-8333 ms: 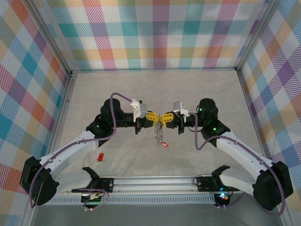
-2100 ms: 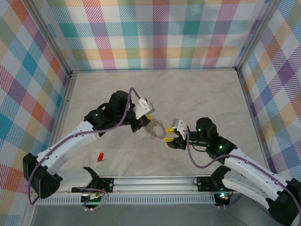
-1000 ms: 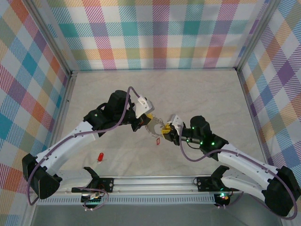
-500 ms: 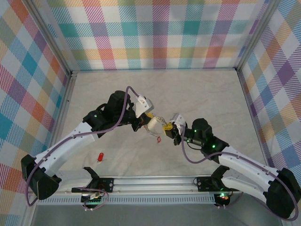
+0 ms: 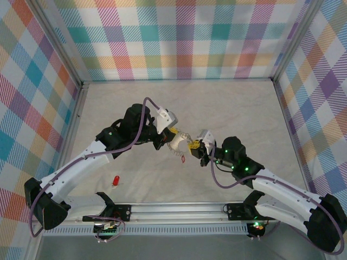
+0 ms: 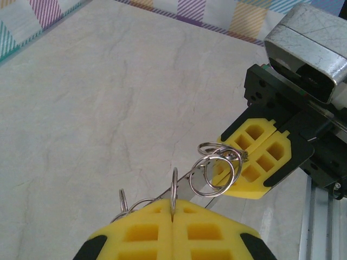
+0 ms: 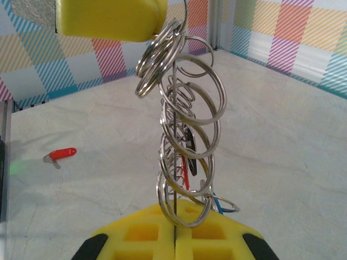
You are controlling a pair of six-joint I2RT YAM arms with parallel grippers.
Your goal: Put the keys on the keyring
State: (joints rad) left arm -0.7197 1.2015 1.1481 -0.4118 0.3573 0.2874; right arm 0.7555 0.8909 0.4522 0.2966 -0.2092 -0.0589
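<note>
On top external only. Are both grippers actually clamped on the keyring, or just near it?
Observer: Clamped. Left wrist shows the left gripper shut on the flat metal plate of the keyring.
Operator: Right one?
Observer: The right gripper is shut on the far end of the plate; the plate spans between them.
Operator: Keys on it?
Observer: A black-headed key and a red key hang among the rings, a blue key lowest.

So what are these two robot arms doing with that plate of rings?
The left gripper and right gripper are both clamped shut on the keyring, holding it strung between them above the table. A few keys hang from it already, and one red key lies loose on the table.
</note>
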